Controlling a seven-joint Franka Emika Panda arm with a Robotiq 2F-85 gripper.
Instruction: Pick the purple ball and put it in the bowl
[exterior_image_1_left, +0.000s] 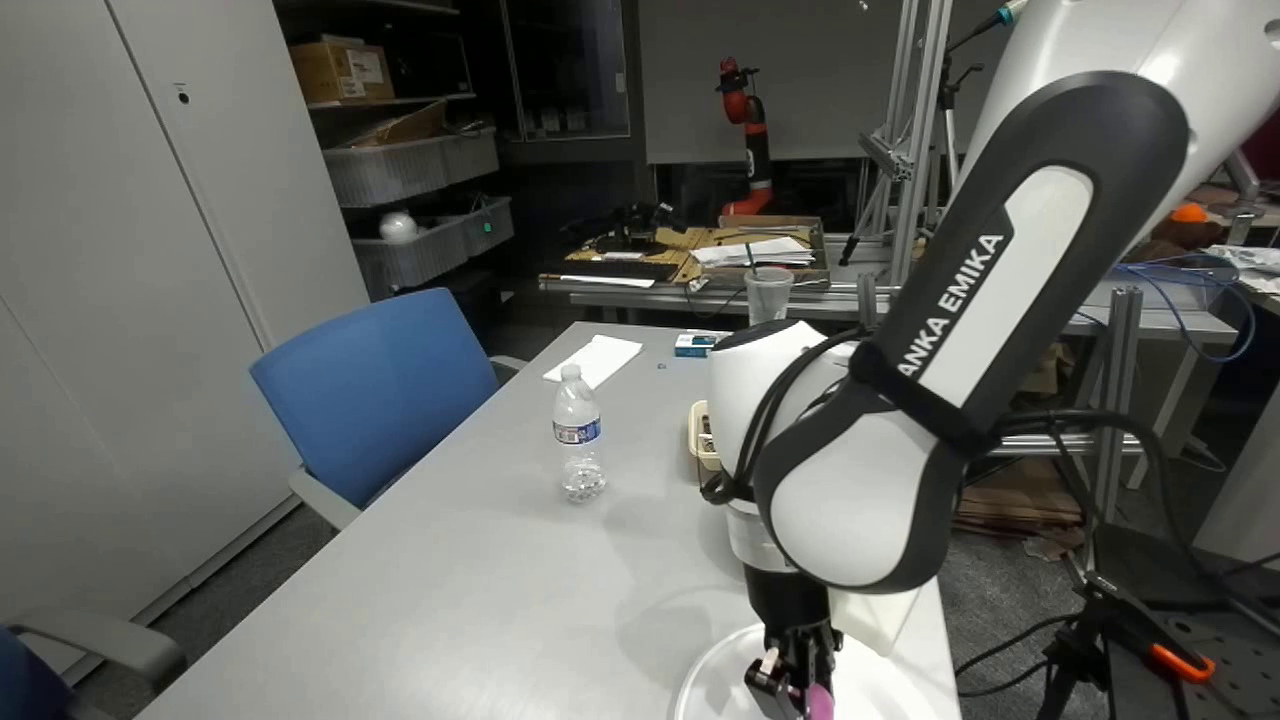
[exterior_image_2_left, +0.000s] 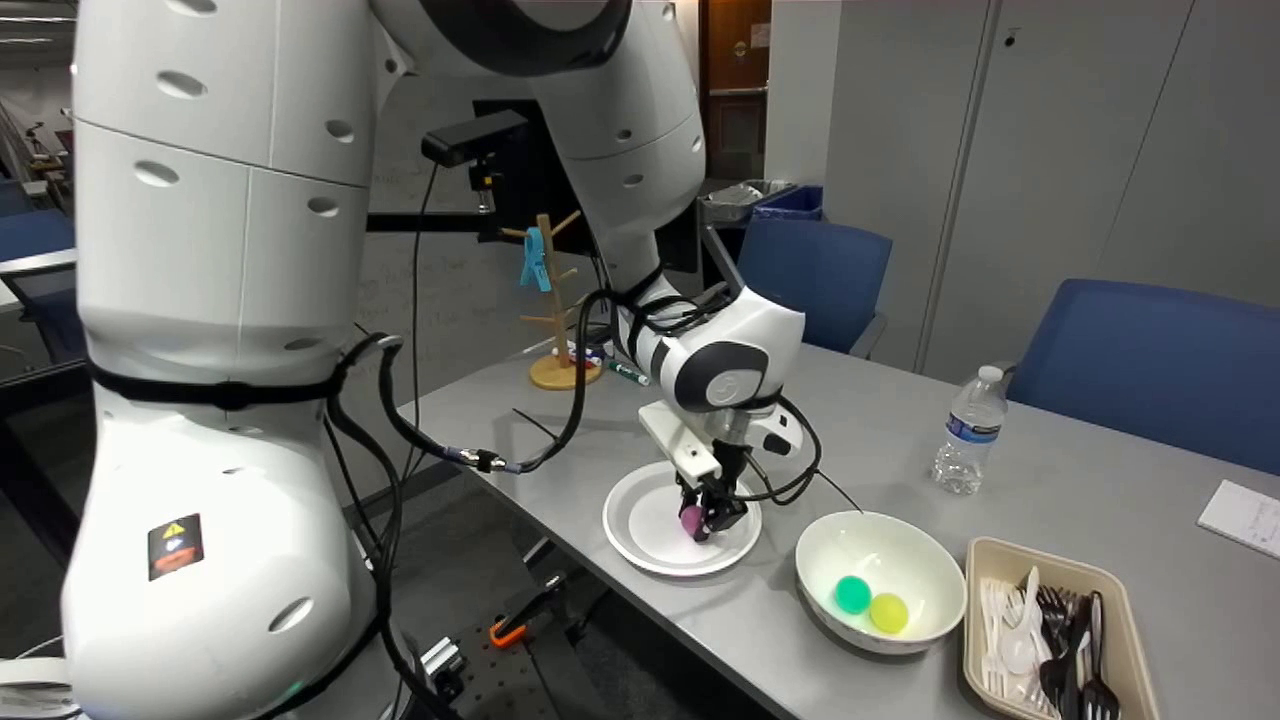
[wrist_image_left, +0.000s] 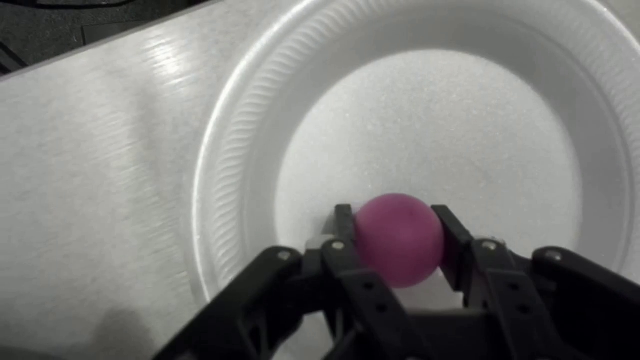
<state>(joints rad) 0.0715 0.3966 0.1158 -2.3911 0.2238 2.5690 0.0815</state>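
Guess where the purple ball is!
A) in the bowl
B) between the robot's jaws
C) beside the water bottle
B, because the wrist view shows the purple ball between the jaws, touching both sides, with the white plate behind it.

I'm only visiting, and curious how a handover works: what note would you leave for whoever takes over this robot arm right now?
Gripper: closed on the purple ball.
Ball: over the white plate; can't tell whether it is lifted clear.
Bowl: on the table near the plate, a green ball and a yellow ball inside.
Done: purple ball gripped.
Left: carry it over the bowl and release it inside.
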